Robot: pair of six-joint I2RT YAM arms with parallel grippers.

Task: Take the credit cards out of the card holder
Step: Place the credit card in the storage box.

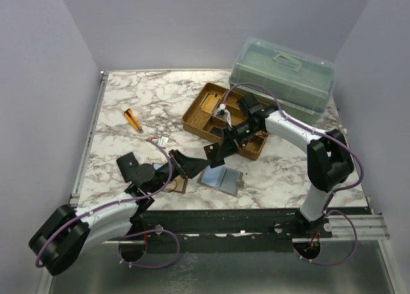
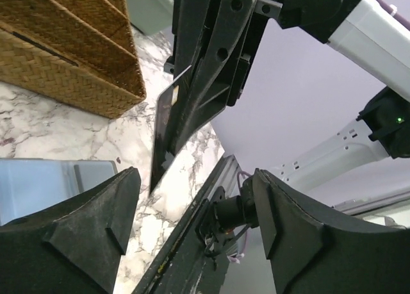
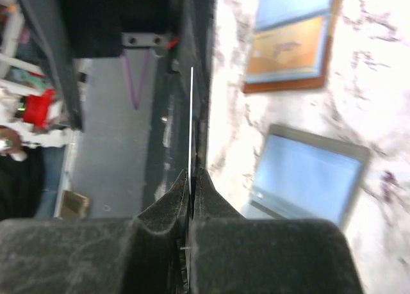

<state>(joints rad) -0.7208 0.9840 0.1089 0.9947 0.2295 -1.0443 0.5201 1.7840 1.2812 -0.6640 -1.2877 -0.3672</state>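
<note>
So, biggest first: a clear lidded plastic box [image 1: 282,73] is parked just behind the woven tray [image 1: 192,124], and it isn't involved in anything. The right gripper [image 1: 214,156] is hung over the table at the tray's near edge, its fingers pinched tight on a single thin card [image 2: 165,124], which is held on edge above the marble. The left gripper [image 1: 181,164] sits to the near-left of the tray, its fingers spread wide with nothing between them. A blue-grey folder [image 1: 221,179] is lying flat on the near side of the tray. The card holder [image 3: 291,44] is found on the table to the near-left of the tray, laid open with its blue and tan-orange panels facing up, partly hidden under the left gripper from above. Progress-wise, one card can be counted as pulled out, but it hasn't been put down anywhere yet. Whether more cards are tucked in the panels can't be told, since the wrist view is too blurry. So probably somewhere around the middle: the card needs setting down and the pockets need checking.
</note>
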